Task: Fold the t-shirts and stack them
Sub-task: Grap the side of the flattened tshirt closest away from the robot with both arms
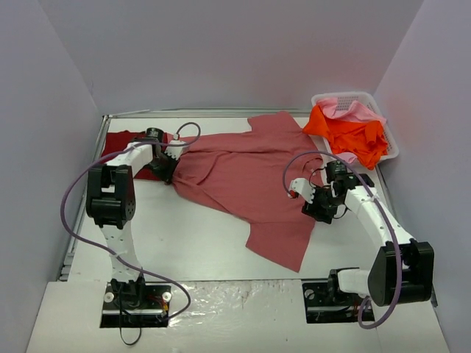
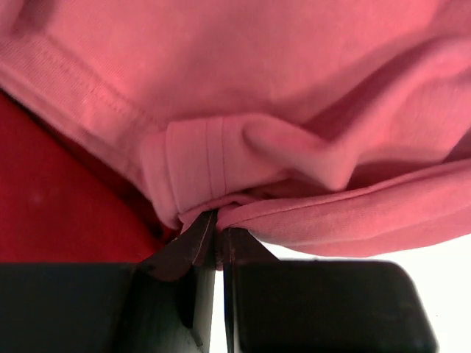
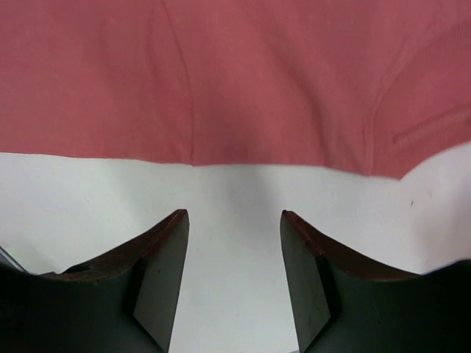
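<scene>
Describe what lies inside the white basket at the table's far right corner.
A bright orange t-shirt and a light pink one, heaped together; the basket floor beneath them is hidden.

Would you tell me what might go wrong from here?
The left gripper pinches only a thin fold of the rose shirt; a pull may slip it free. The right gripper hangs open over bare table, short of the shirt, so closing there would grab nothing. The crimson shirt lies beside the pinch and might get dragged along.
</scene>
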{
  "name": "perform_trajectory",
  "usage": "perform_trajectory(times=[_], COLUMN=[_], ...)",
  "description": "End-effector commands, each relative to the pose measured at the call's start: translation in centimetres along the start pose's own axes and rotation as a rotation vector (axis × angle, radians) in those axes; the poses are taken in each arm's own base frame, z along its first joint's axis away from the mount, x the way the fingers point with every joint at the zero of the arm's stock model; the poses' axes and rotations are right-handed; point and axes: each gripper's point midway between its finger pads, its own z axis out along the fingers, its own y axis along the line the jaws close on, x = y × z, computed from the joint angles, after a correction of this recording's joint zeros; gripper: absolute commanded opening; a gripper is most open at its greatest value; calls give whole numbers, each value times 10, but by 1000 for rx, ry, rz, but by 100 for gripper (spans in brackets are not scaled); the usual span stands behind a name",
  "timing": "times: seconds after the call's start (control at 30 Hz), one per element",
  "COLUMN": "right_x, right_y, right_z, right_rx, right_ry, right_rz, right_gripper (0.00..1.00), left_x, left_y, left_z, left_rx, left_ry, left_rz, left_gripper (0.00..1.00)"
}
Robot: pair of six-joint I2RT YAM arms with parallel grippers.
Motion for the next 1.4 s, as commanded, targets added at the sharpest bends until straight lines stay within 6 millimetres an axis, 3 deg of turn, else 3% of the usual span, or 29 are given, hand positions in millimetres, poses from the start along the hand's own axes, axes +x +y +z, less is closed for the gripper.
perform_trajectory(times=[0.0, 0.23, 0.5, 0.67, 0.9, 1.03, 1.17, 1.37], right_x=[-21, -19, -35, -29, -27, -30, -42, -58], right_y=[20, 30, 47, 50, 33, 12, -11, -22], right_z=[-3, 41, 54, 71, 98, 105, 104, 87], right_rx=[-85, -231, -276, -279, -273, -252, -217, -174], right_ry=[-54, 20, 43, 106, 122, 111, 78, 41], right_rz=[-105, -93, -154, -140, -86, -43, -17, -10], right_gripper=[49, 51, 52, 52, 53, 54, 54, 54], left_x=[-2, 5, 4, 6, 5, 3, 3, 4], left_y=[-16, -16, -15, -14, -6, -4, 2, 7], left_z=[-1, 11, 1, 2, -8, -12, -15, -16], left_rx=[94, 93, 87, 85, 62, 47, 17, -13], left_ry=[17, 28, -4, -4, -30, -41, -42, -36], left_rz=[-44, -47, -55, -62, -73, -71, -63, -57], left_gripper=[2, 2, 2, 2, 2, 3, 2, 2])
